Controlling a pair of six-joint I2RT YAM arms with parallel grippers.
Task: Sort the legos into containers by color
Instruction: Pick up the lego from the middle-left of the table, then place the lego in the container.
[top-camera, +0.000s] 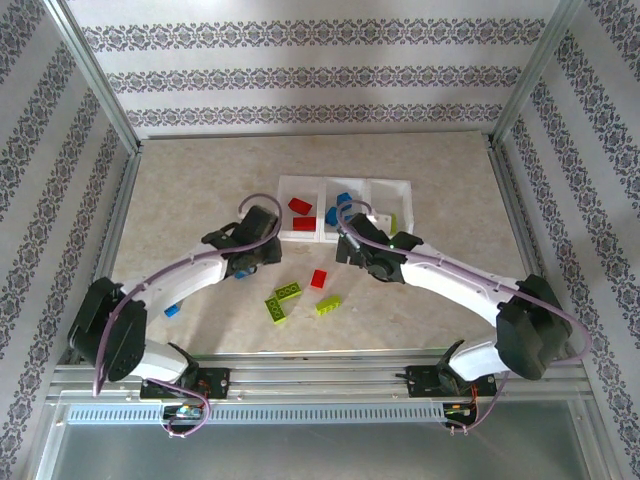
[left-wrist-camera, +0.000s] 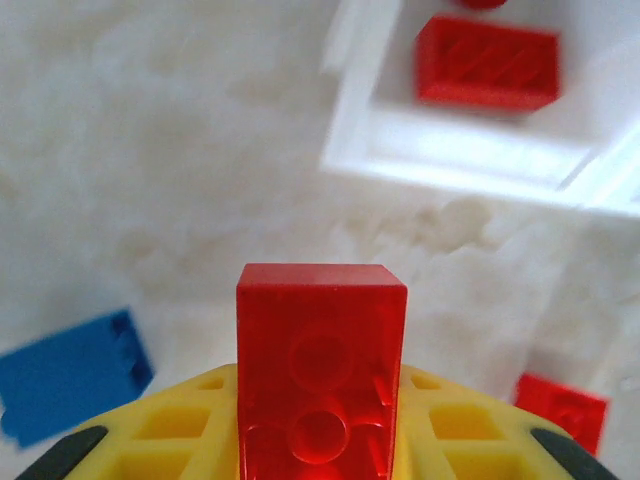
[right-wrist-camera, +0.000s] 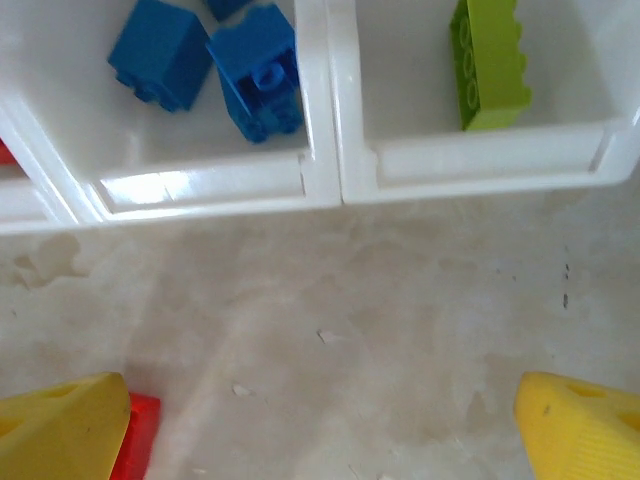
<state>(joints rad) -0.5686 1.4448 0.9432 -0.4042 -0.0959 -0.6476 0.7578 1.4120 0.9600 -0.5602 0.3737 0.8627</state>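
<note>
My left gripper (left-wrist-camera: 320, 445) is shut on a red lego (left-wrist-camera: 320, 350), held upright between the yellow fingers (left-wrist-camera: 190, 425) above the table, just short of the tray's near left corner (left-wrist-camera: 400, 150). From above, this gripper (top-camera: 252, 258) hangs left of the containers (top-camera: 390, 183). The left compartment holds red legos (top-camera: 301, 214) (left-wrist-camera: 487, 62), the middle one blue legos (top-camera: 338, 207) (right-wrist-camera: 258, 85), the right one a lime green lego (right-wrist-camera: 487, 62). My right gripper (right-wrist-camera: 320, 430) (top-camera: 352, 245) stands open over bare table in front of the tray, nothing between its fingers (right-wrist-camera: 585, 425).
Loose legos lie on the table in front of the tray: a red one (top-camera: 319, 279) (right-wrist-camera: 140, 435), three green ones (top-camera: 283, 292) (top-camera: 276, 310) (top-camera: 328, 305), and blue ones (top-camera: 172, 310) (left-wrist-camera: 70, 375). Another red lego (left-wrist-camera: 562, 408) lies to the right of my left gripper.
</note>
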